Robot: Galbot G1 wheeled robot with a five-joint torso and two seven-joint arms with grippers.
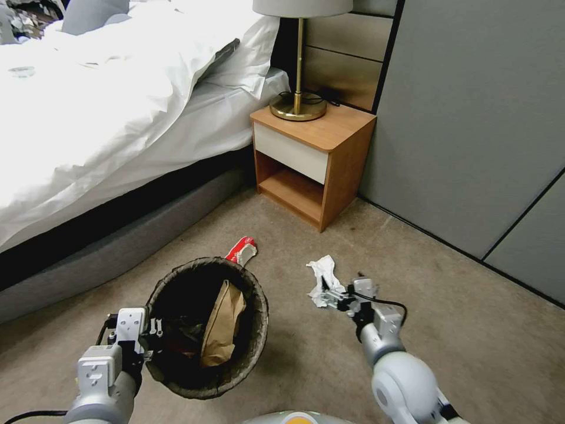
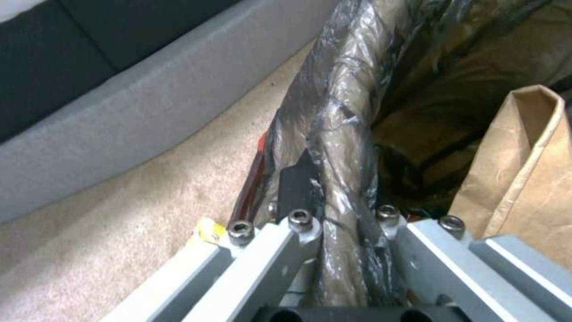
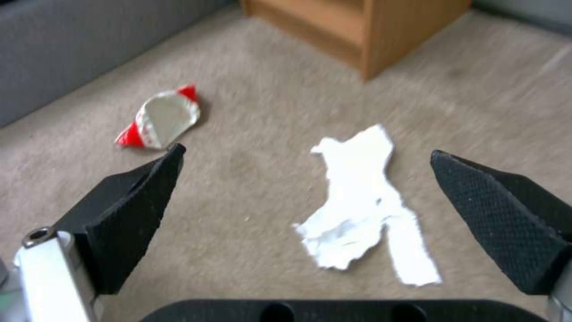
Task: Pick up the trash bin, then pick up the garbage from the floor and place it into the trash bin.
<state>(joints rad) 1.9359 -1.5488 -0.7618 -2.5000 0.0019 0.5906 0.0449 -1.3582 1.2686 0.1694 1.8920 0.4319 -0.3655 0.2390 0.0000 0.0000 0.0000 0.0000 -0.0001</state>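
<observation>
My left gripper [image 1: 152, 340] is shut on the near-left rim of the trash bin [image 1: 250, 344], whose rim is wrapped in a dark liner. The left wrist view shows the fingers [image 2: 298, 188] clamped across the liner-wrapped rim [image 2: 339, 134]. Crumpled brown paper [image 1: 222, 324] [image 2: 524, 179] and dark wrappers lie inside. My right gripper [image 1: 331, 298] [image 3: 307, 154] is open, low over a crumpled white tissue [image 1: 322, 275] [image 3: 357, 205] on the carpet. A red-and-white snack packet [image 1: 242, 250] [image 3: 160, 117] lies just beyond the bin.
A wooden nightstand [image 1: 309, 159] with a brass lamp [image 1: 298, 100] stands ahead against a grey wall [image 1: 471, 118]. The bed [image 1: 106, 118] and its grey base [image 2: 119, 116] run along the left. Open carpet lies right of the tissue.
</observation>
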